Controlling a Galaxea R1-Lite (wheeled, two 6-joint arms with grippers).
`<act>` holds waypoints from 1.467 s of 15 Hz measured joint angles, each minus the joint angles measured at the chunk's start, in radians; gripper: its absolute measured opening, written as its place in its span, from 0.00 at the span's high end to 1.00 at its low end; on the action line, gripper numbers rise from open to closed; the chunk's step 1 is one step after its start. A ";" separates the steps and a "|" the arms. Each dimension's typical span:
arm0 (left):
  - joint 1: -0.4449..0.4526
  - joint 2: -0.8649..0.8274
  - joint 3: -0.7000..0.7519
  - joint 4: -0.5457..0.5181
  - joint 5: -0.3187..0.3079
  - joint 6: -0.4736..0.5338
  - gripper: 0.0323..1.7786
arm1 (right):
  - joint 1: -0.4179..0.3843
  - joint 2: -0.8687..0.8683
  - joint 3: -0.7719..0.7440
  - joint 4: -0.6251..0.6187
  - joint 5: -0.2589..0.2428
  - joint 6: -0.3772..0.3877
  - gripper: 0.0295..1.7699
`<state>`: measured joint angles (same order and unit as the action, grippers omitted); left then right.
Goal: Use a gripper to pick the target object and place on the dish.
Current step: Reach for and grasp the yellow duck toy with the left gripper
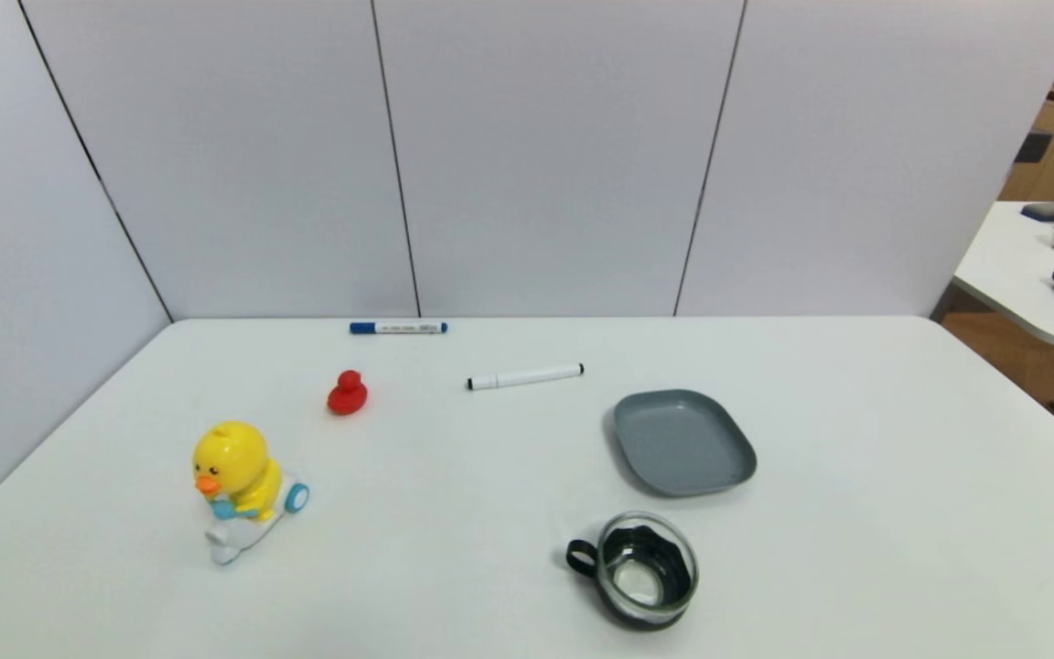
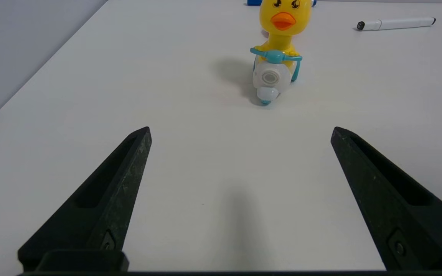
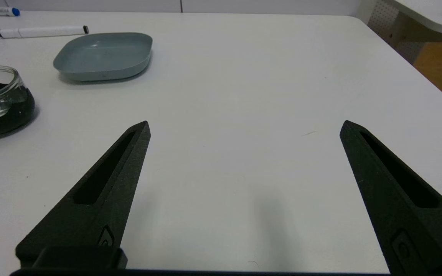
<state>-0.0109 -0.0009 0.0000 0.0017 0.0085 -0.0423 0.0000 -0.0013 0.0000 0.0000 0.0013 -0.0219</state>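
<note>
The yellow duck on its white scooter (image 1: 241, 490) stands upright on the table's near left, its orange beak facing me; the left wrist view shows this duck (image 2: 278, 50) a short way ahead. My left gripper (image 2: 241, 132) is open and empty, low over bare table short of the duck. The grey dish (image 1: 682, 441) lies empty right of centre, and shows as the dish (image 3: 104, 55) in the right wrist view. My right gripper (image 3: 244, 126) is open and empty over bare table, near the front right. Neither gripper appears in the head view.
A small red duck (image 1: 347, 394) sits behind the yellow one. A glass cup with black handle (image 1: 641, 567) stands in front of the dish. A black-capped marker (image 1: 525, 376) and a blue marker (image 1: 398, 327) lie near the back wall. The table's right edge (image 3: 416, 69) drops off.
</note>
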 joint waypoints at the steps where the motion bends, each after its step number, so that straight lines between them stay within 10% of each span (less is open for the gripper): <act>1: 0.000 0.000 0.000 0.000 0.000 0.000 0.05 | 0.000 0.000 0.000 0.000 0.000 0.001 0.03; 22: -0.002 0.189 -0.141 0.073 -0.015 0.072 0.05 | 0.000 0.000 0.000 0.000 0.000 0.000 0.03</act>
<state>-0.0130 0.1881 -0.1413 0.0745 -0.0062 0.0298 0.0000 -0.0013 0.0000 0.0000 0.0013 -0.0219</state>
